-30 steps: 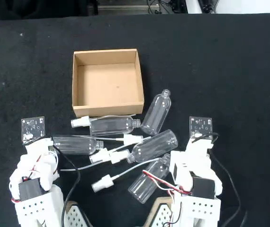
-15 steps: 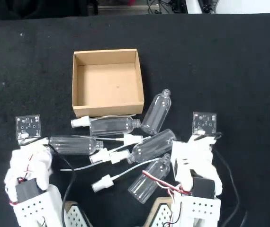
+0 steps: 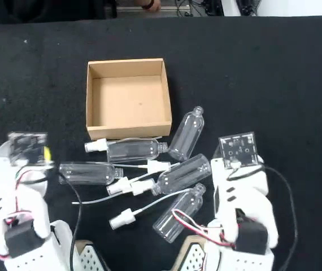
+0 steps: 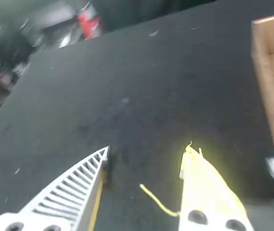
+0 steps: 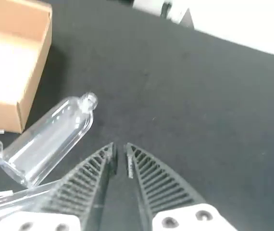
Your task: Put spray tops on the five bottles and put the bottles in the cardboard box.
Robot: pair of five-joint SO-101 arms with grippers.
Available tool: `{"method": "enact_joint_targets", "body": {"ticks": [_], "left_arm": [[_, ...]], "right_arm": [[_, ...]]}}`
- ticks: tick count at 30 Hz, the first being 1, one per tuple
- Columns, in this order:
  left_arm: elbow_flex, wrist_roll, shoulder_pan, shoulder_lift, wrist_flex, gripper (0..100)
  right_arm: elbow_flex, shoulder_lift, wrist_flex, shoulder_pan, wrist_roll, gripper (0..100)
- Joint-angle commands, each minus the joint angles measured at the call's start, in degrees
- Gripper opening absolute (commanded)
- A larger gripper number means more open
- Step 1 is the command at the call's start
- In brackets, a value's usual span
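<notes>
5 clear bottles lie flat on the black table (image 3: 274,79), all of them outside the cardboard box (image 3: 90,99), whose brown floor you can see from wall to wall.

The open-necked bottle (image 3: 186,135) lies slanted just beside the box's near right corner, with its bare neck pointing away from the arms. The second bottle (image 3: 133,150) lies along the box's near wall, and a white spray top (image 3: 96,145) sits at its base end. The left bottle (image 3: 87,173) lies near your left arm (image 3: 14,192). The middle bottle (image 3: 182,174) and the near bottle (image 3: 178,213) lie slanted just beside your right arm (image 3: 243,192).

Among these bottles you have loose spray tops (image 3: 158,166) on the cloth, their thin tubes trailing. 1 of them, the nearest top (image 3: 121,219), lies just beside the near bottle.

Your left gripper (image 4: 146,153) hangs over bare cloth with its fingers spread wide and nothing between them. Your right gripper (image 5: 119,147) has its fingers drawn almost together, with a thin slit between the tips and nothing held. The open-necked bottle lies just beyond it, and the box corner lies farther off.
</notes>
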Motion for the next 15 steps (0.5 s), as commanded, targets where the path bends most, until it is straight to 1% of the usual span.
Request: {"method": "enact_joint_targets", "body": {"ticks": [1,3,5,8,11,15], "left_arm": [[-8.40,-9.32,10.95,12.31,4.40,22],[-12.26,-12.04,15.34,19.08,8.18,22],[-16.92,-14.51,19.47,25.85,11.96,22],[-23.69,-19.34,23.96,35.96,17.32,23],[-29.05,-24.00,26.51,45.98,20.31,23],[-31.60,-29.80,28.26,57.93,20.75,23]], "right_arm": [[-8.22,-4.44,4.92,0.62,0.44,1.5],[-9.80,-4.35,6.68,0.62,0.53,5.3],[-11.21,-2.95,7.74,0.62,0.53,12.3],[-14.02,2.86,9.05,0.62,0.53,20.4],[-16.75,11.74,9.41,0.53,0.62,20.7],[-17.54,22.11,9.05,0.53,0.62,20.8]]}}
